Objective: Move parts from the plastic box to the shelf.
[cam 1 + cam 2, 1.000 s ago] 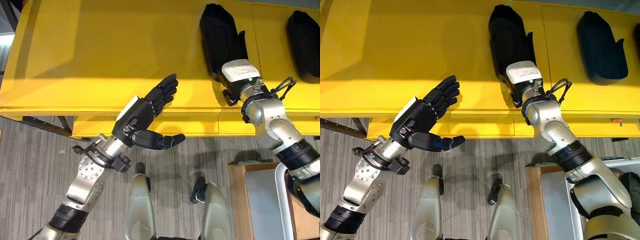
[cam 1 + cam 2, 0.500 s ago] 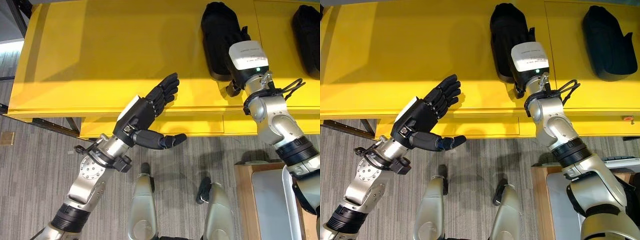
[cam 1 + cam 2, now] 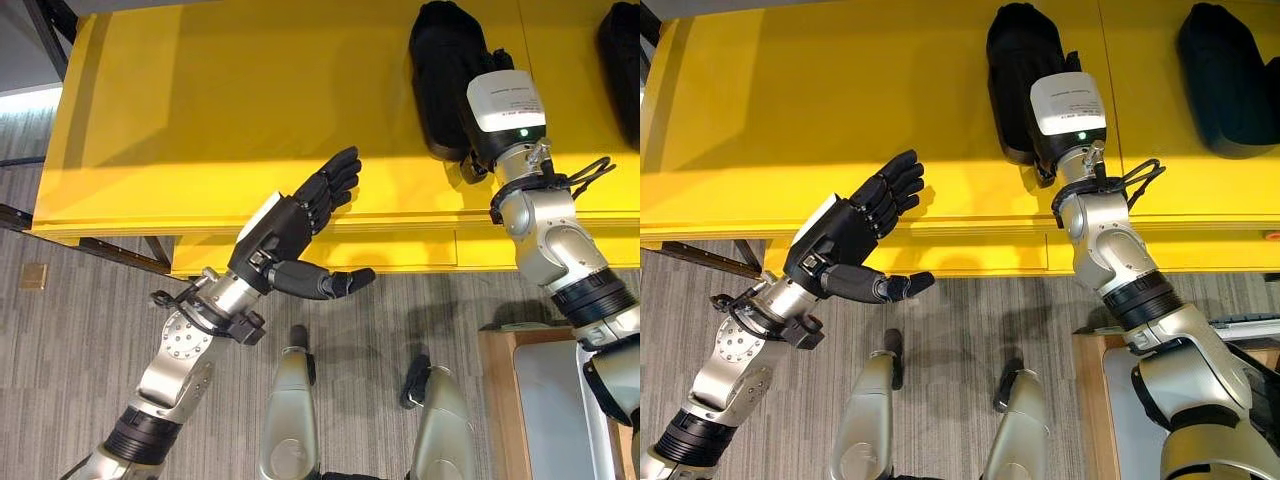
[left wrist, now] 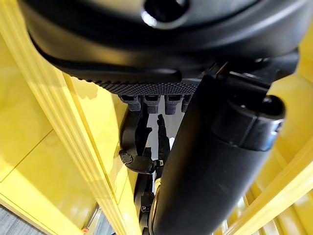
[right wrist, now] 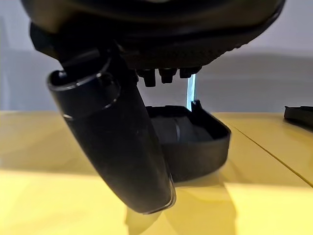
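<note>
- On the yellow shelf (image 3: 250,90), left eye view: right hand (image 3: 487,130) over a black part (image 3: 440,60); release flat.
- Right eye view: left hand (image 3: 845,235), fingers open, idle.
- Right wrist view: part (image 5: 195,142) lies beyond the fingers, whose grip I cannot tell.

My right hand (image 3: 497,110) has slid further up the frame along the black moulded plastic part (image 3: 446,75) on the yellow shelf (image 3: 220,110).

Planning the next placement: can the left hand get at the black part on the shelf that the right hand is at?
Probably not as things stand. The left hand hangs open at the shelf's front edge, well aside from the black part, and the right hand sits at the part's near end.
</note>
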`<state>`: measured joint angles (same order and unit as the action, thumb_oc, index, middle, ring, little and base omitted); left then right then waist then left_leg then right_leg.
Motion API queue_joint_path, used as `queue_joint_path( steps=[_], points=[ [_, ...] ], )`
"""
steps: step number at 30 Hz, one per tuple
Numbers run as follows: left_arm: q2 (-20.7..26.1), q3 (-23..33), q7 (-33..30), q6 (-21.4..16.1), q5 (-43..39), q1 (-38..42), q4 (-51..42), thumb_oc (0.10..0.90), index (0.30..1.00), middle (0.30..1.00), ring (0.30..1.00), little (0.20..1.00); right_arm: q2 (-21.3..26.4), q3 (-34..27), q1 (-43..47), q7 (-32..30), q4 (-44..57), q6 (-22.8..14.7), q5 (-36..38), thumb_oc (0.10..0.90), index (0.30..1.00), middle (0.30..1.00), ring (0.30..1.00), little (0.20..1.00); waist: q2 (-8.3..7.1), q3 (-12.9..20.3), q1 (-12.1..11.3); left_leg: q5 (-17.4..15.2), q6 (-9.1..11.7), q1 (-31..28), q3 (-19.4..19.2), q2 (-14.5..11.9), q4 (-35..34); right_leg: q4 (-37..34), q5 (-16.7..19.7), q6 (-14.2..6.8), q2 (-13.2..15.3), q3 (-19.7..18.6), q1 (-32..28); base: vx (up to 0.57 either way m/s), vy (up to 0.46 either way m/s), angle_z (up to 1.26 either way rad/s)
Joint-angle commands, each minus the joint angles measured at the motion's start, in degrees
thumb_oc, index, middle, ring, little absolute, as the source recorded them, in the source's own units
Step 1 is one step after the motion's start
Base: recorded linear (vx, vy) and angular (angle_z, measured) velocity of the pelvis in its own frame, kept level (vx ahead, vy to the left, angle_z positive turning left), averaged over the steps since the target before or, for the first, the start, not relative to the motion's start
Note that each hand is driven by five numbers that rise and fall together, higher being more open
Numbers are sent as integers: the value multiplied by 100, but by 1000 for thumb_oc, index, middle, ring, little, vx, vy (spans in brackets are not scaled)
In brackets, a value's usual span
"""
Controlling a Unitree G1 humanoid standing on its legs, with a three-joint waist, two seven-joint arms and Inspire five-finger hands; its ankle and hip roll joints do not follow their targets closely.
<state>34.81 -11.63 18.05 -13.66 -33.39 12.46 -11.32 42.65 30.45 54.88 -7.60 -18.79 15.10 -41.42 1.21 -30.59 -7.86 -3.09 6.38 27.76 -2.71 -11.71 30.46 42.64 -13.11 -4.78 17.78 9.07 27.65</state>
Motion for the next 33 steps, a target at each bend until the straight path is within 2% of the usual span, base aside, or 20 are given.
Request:
queue_joint_path(
  steps=[1,11,21,23,25,28,33],
  points=[
    [-210,36,-12,-447,-237,261,-1029,900,1000,1000,1000,1000,174,-446,549,-418,491,-162,50,900,1000,1000,1000,1000,161,278,-38,-205,-202,-455,-170,-43,-189,210,-274,143,-66,-40,-404,0,0,0],
    [-218,111,-62,-457,-222,155,-1085,900,1000,1000,1000,1000,209,-579,108,-214,1411,-330,-45,900,1000,1000,1000,1000,124,300,101,-220,-206,-559,-248,-77,-223,179,-274,151,-88,-112,-428,0,0,0],
    [-185,273,-94,-513,-172,-10,-1204,900,1000,1000,1000,1000,570,-734,-434,720,2641,-424,212,900,1000,1000,1000,1000,57,293,232,-238,-200,-569,-320,-116,-224,148,-260,140,-123,-168,-405,-3,1,0],
    [-182,293,-118,-521,-141,-35,-1235,900,1000,1000,1000,1000,630,-764,-574,658,2863,-404,93,900,1000,1000,1000,1000,41,291,251,-248,-204,-569,-332,-125,-205,151,-261,141,-127,-179,-412,0,0,0],
    [-154,295,-194,-579,-124,-64,-1249,900,1000,1000,1000,1000,733,-914,-724,92,3075,-692,-478,900,1000,1000,1000,1000,23,303,298,-277,-219,-591,-361,-147,-187,143,-277,143,-145,-200,-437,0,0,0],
    [-159,307,-243,-612,-108,-78,-1261,900,1000,1000,1000,1000,770,-1150,-849,-457,3403,-985,-755,900,1000,1000,1000,1000,22,329,332,-271,-217,-600,-387,-164,-207,90,-261,134,-163,-203,-461,0,9,-1],
    [-161,342,-347,-601,-47,-187,-1413,900,1000,1000,1000,1000,741,-1639,-1110,-1028,4075,-1045,-1146,900,1000,1000,1000,1000,36,376,362,-268,-208,-654,-416,-167,-271,1,-237,112,-166,-206,-512,-5,20,-6]
  ],
)
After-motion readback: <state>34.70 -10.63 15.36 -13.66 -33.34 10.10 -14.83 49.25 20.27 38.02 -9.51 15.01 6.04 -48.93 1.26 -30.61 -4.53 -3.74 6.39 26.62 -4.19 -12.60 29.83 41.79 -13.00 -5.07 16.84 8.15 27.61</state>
